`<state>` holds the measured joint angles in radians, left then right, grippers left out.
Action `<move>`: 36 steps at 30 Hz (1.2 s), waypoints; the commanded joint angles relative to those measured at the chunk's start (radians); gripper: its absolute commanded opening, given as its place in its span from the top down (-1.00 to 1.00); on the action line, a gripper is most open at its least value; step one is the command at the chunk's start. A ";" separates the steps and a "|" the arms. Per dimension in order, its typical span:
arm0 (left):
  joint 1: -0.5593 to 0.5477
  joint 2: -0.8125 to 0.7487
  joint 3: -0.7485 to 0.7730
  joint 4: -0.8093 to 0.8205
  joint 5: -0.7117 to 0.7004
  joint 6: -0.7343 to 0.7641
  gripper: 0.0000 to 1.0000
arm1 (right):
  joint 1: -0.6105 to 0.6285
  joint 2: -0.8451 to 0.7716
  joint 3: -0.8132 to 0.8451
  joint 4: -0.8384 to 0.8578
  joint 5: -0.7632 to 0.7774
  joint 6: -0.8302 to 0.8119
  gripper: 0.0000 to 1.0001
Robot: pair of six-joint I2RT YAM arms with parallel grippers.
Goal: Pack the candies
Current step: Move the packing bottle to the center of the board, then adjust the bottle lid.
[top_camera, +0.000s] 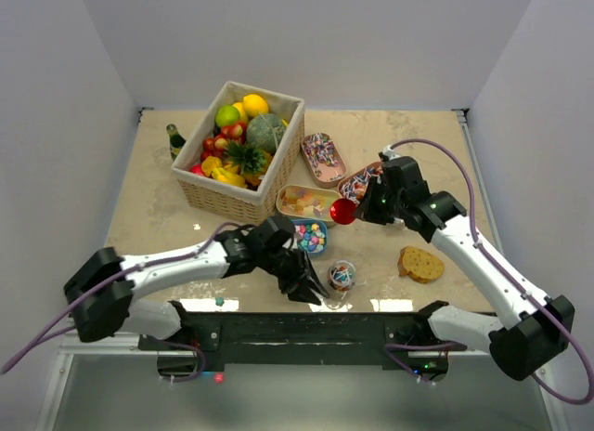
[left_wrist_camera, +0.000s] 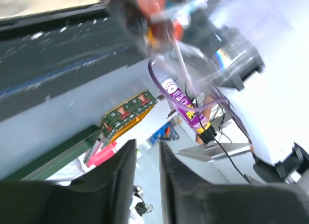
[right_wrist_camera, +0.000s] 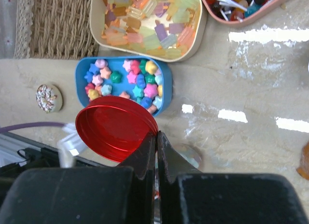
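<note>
The candies lie in four small trays: pastel star pieces [right_wrist_camera: 130, 84] in a blue tray [top_camera: 311, 237], orange-yellow gummies [right_wrist_camera: 145, 21] in a beige tray [top_camera: 306, 202], striped wrapped ones [top_camera: 322, 157] in a pink tray, and lollipops in another pink tray. A small clear jar [top_camera: 342, 276] with a few sweets inside stands near the front edge. My right gripper [right_wrist_camera: 157, 134] is shut on the rim of a red lid [right_wrist_camera: 113, 132], held above the right end of the beige tray. My left gripper [top_camera: 316, 290] sits just left of the jar, jaws slightly apart with nothing between them [left_wrist_camera: 148, 147]. The jar shows blurred at the top of the left wrist view.
A wicker basket [top_camera: 218, 197] full of toy fruit stands at the back left, with a green bottle [top_camera: 174, 141] beside it. A sprinkled doughnut [right_wrist_camera: 49, 98] lies left of the blue tray. A slice of bread [top_camera: 421, 264] lies at the right.
</note>
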<state>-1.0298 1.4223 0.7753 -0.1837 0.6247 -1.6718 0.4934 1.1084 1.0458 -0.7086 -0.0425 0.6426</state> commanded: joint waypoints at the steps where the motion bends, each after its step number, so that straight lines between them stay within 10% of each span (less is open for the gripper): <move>1: 0.106 -0.204 0.033 -0.341 -0.025 0.084 0.19 | -0.032 0.070 0.063 0.118 -0.058 -0.043 1.00; 5: 0.198 -0.281 0.093 -0.339 -0.178 0.148 -0.49 | -0.053 0.126 0.114 0.166 -0.088 -0.070 1.00; 14: 0.315 -0.030 0.557 -0.361 -0.492 0.752 -0.99 | -0.055 0.185 0.191 0.196 -0.117 -0.172 1.00; 21: 0.320 0.111 0.754 -0.310 -0.571 0.977 -0.99 | -0.053 0.180 0.227 0.179 -0.152 -0.207 1.00; 36: 0.320 0.150 0.719 -0.204 -0.436 1.189 0.61 | -0.055 0.176 0.247 0.172 -0.247 -0.219 1.00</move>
<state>-0.7147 1.5608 1.4899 -0.4458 0.1436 -0.5613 0.4412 1.3025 1.2644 -0.5537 -0.2443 0.4534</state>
